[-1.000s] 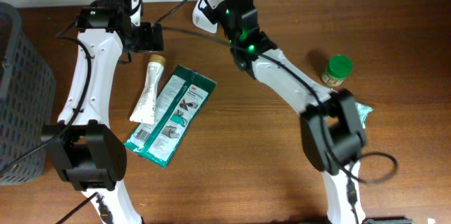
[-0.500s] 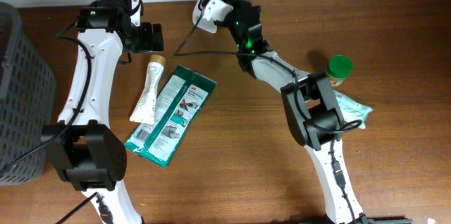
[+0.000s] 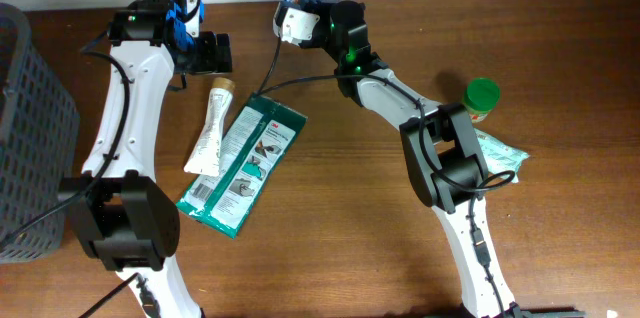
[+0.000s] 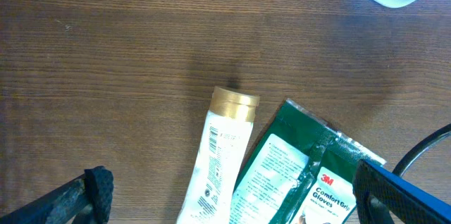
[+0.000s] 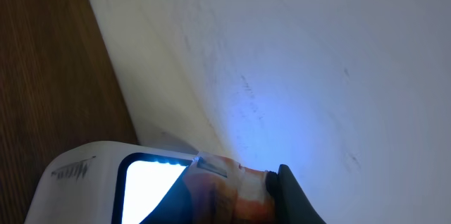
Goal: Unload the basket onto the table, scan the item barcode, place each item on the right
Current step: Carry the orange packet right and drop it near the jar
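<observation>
Two arms noted.

Overhead: the right gripper [image 3: 318, 20] was holding an orange-and-white item at the corded scanner [image 3: 293, 20] at the table's far edge by the wall, with its light on. The left gripper [image 3: 208, 53] hung spread wide and empty above the tube [image 3: 210, 123] and the green glove packet [image 3: 243, 163]. Both lay flat on the table [image 3: 350, 238].

Left wrist: tube and packet lay side by side below the open fingers, untouched.

Right wrist: the scanner window glowed. Its blue light fell on the bare wall [image 5: 296, 62], with no barcode before it.

Judgement: item in hand. Scan remained.
</observation>
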### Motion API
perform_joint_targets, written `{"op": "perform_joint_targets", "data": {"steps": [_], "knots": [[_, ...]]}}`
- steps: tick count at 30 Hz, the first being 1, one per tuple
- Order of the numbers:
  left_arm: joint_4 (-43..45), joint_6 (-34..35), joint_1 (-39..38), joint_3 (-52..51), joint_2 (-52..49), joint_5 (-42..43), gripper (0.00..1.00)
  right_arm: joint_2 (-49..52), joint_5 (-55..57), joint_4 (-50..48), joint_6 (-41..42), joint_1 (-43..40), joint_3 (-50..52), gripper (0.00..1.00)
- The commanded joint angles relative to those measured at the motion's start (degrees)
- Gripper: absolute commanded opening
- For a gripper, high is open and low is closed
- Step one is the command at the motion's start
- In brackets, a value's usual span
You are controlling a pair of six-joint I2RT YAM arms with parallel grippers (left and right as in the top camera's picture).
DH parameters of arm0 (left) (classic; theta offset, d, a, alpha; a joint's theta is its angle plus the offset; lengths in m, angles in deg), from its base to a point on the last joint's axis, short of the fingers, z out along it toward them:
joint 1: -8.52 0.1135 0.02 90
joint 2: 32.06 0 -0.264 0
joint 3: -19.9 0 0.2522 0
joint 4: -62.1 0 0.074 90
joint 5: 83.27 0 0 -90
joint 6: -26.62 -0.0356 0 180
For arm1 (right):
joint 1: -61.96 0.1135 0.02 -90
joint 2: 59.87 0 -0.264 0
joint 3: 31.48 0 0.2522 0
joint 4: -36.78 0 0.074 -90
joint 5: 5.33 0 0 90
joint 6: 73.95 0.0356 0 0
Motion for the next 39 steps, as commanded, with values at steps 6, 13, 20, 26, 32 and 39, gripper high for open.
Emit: {"op": "perform_joint_targets", "data": {"steps": [6, 13, 20, 26, 32, 39], "knots": [[0.07, -0.70, 0.22, 1.01, 1.60, -0.22, 0.99, -2.60, -0.46, -0.24, 10.67, -0.92, -0.96, 0.16], [0.07, -0.70, 0.22, 1.01, 1.62, -0.22, 0.99, -13.70, 5.31, 11.23, 39.78, -2.99, -0.96, 0.16], [0.07, -0.72, 0.22, 1.01, 1.60, -0.22, 0.99, -26.40, 3.37, 47.17, 52.74, -3.26, -0.94, 0.16], [0.07, -0.72, 0.22, 1.01, 1.62, -0.22, 0.99, -30.69, 3.82, 82.36, 54.97, -3.85, -0.92, 0.16], [0.07, -0.70, 0.22, 1.01, 1.60, -0.22, 0.99, -28.85, 5.66, 100.69, 55.45, -7.65, 7.63, 0.16], [0.07, -0.72, 0.22, 1.01, 1.60, -0.22, 0.99, -28.85, 7.72, 101.55, 59.74, -16.68, 14.88, 0.30]]}}
